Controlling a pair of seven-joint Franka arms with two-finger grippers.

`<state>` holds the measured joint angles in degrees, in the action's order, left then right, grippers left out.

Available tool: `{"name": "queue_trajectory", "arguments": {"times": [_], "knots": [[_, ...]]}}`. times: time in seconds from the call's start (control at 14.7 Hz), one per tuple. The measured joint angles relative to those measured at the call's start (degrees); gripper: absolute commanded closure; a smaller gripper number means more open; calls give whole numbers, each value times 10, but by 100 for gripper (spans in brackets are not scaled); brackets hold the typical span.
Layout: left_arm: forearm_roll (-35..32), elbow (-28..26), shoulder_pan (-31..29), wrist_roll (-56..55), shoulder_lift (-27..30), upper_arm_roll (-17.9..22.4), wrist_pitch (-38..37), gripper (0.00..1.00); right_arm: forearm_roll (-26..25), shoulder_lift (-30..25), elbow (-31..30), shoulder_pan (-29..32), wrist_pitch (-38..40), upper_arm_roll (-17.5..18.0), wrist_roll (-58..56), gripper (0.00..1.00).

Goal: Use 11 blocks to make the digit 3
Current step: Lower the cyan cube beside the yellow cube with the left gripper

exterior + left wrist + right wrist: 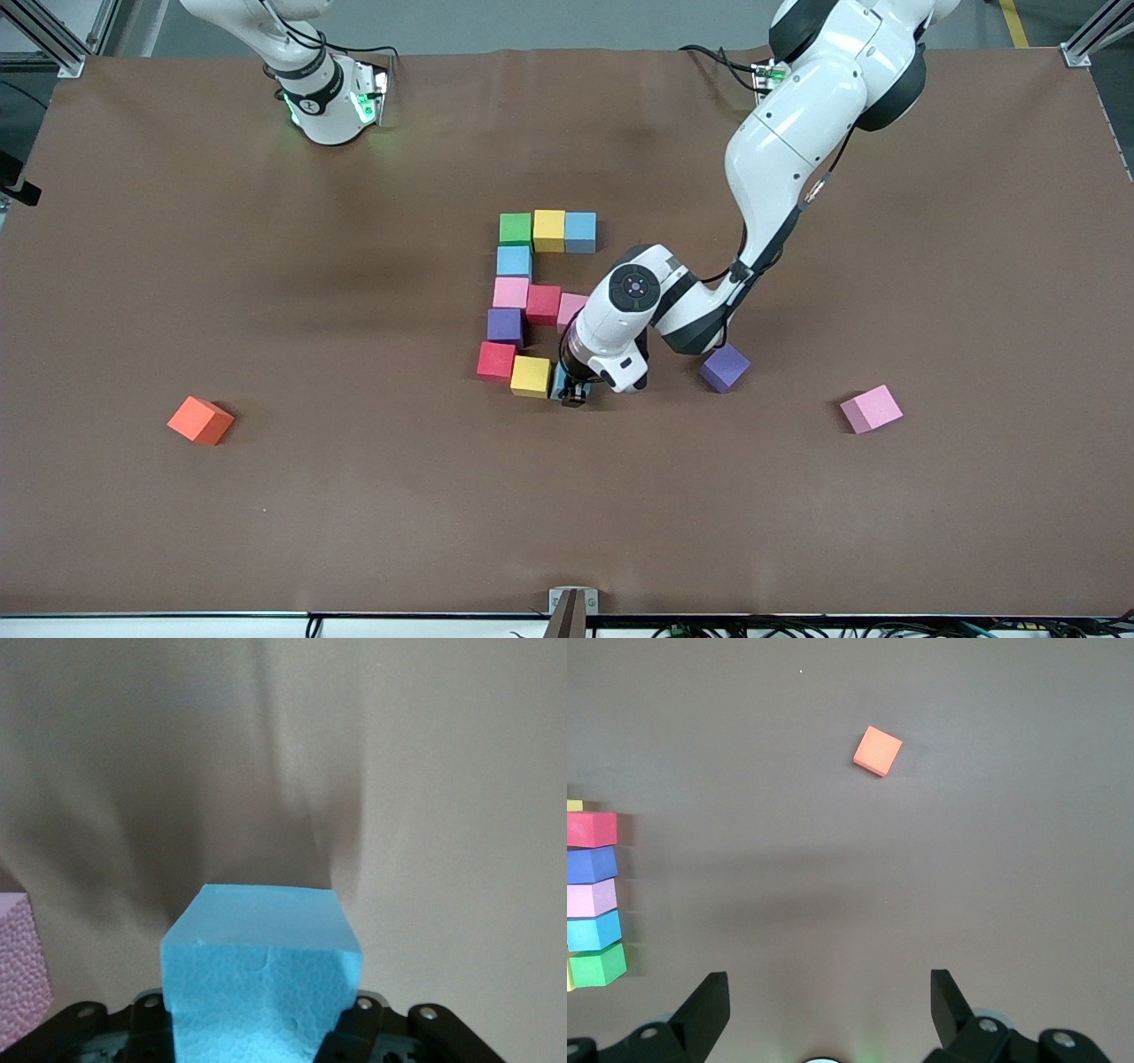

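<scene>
**Last cube going in at the bottom bar**

Nearest the camera, the stray orange cube [201, 420] sits alone toward the right arm's end of the bench [354, 514], with a spare pink cube [872, 408] toward the left arm's end. Now the action: the left end effector [571, 390] is clamped on a light blue cube [262, 983], right down at the bench, just beside the yellow cube [531, 376] that follows the red cube [496, 361] in the nearest bar. That slot is what counts; the cube looks square to the row, and the left arm owns it. A loose purple cube [725, 367] lies close by. Farther up, the digit 3 [532, 301] climbs to its green cube [515, 228]. The right end effector [824, 1010] waits high, jaws wide apart, holding nothing. No readable writing anywhere.
</scene>
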<state>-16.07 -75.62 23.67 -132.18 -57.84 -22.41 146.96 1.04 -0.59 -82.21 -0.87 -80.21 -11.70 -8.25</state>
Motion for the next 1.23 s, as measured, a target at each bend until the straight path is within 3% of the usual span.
{"name": "queue_trajectory", "arguments": {"times": [1.23], "knots": [[0, 1, 1, -22, -1, 1, 1, 94, -4, 0, 0, 0, 2, 1, 0, 0]]}}
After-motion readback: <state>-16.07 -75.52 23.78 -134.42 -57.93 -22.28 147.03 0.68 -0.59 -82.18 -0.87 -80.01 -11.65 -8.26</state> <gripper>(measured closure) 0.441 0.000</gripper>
